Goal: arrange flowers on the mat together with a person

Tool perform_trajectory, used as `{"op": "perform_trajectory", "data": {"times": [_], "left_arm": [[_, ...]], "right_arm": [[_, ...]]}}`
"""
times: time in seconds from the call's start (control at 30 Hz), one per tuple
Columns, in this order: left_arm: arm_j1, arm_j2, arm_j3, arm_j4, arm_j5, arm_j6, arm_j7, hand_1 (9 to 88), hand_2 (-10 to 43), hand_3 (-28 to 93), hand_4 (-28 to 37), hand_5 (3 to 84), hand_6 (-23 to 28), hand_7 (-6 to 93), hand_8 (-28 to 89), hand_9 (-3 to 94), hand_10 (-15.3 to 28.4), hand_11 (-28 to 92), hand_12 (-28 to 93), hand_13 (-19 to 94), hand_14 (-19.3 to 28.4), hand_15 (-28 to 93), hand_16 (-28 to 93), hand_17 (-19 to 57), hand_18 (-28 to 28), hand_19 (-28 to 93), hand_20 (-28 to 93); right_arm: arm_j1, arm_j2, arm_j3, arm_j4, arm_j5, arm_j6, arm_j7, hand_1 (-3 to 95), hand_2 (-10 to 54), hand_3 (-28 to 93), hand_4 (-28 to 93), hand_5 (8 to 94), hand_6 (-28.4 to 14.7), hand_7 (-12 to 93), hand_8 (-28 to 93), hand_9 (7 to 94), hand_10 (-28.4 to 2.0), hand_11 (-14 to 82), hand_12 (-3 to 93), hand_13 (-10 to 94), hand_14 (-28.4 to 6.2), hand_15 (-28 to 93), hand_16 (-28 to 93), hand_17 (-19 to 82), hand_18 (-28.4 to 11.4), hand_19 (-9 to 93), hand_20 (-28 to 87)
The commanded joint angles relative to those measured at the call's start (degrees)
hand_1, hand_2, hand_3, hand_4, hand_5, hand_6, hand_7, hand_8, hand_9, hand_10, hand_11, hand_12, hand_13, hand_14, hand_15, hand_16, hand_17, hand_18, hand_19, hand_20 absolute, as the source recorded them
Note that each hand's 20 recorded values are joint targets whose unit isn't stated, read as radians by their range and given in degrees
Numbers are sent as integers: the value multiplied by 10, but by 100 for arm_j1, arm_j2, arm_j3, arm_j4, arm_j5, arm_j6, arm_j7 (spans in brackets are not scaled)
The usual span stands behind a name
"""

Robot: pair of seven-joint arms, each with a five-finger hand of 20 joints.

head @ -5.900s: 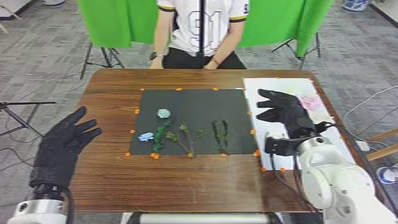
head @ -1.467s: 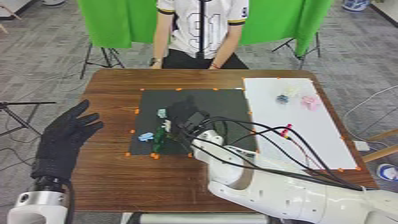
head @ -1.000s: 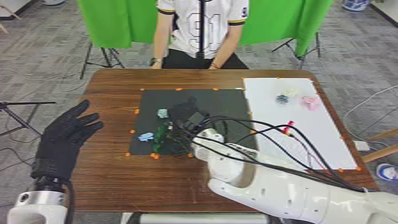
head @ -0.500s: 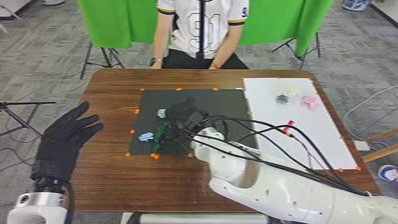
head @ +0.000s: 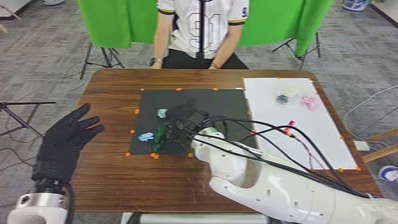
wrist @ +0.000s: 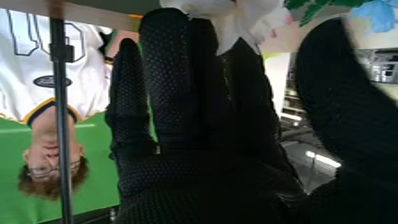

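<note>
since it left white paper [head: 315,135] | right robot hand [head: 185,112], open, over dark mat [head: 220,99]

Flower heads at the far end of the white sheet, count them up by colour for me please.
Pink flower head: 1
Pale yellow flower head: 1
Blue-grey flower head: 1
Total: 3

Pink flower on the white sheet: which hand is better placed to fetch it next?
The right, I'd say: the black-gloved right hand is over the dark mat, which adjoins the white sheet bearing the pink flower; the black-gloved left hand is out past the mat's left edge.
</note>
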Motion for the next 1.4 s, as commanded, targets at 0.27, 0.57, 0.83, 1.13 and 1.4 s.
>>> {"op": "perform_trajectory", "data": {"times": [0.27,0.57,0.83,1.13,1.4], "left_arm": [[17,-44,54,18,17,-65,-18,222,57,807,-283,368,81,154,-106,352,197,299,94,247,265,584,-121,-91,220,515,102],[99,-47,49,5,12,-47,58,222,56,809,-283,371,83,153,-106,353,198,300,93,248,265,584,-120,-90,219,516,103],[119,-65,74,1,-12,-16,108,223,56,808,-283,374,85,151,-105,353,199,301,93,249,265,585,-121,-90,219,515,103],[302,-52,-64,-32,-73,90,312,218,57,801,-283,371,82,148,-105,349,196,293,91,246,265,582,-122,-90,219,514,102],[442,-117,-207,-24,-116,124,377,200,61,791,-283,366,77,144,-105,332,190,276,90,238,262,573,-121,-93,221,509,101]], "right_arm": [[362,11,-503,214,-319,995,274,599,-89,711,-282,666,52,168,-73,841,-50,115,363,726,-6,501,312,275,-155,711,139],[354,68,-451,56,-232,1047,318,498,-95,682,-283,602,19,160,-126,697,-92,254,258,668,-57,587,223,272,-169,742,105],[169,188,34,-272,-95,1395,171,419,-95,741,-283,585,9,153,-125,636,-125,287,173,636,-87,620,155,260,-182,737,99],[-1418,599,2313,-1338,1815,1648,-57,306,-38,734,-263,565,-6,138,-119,610,-150,235,163,600,-121,592,134,223,-200,698,92],[-3225,788,4311,-1977,3705,2089,-542,275,-20,737,-245,537,-19,128,-112,571,-171,198,157,548,-150,582,116,177,-214,653,96]]}}
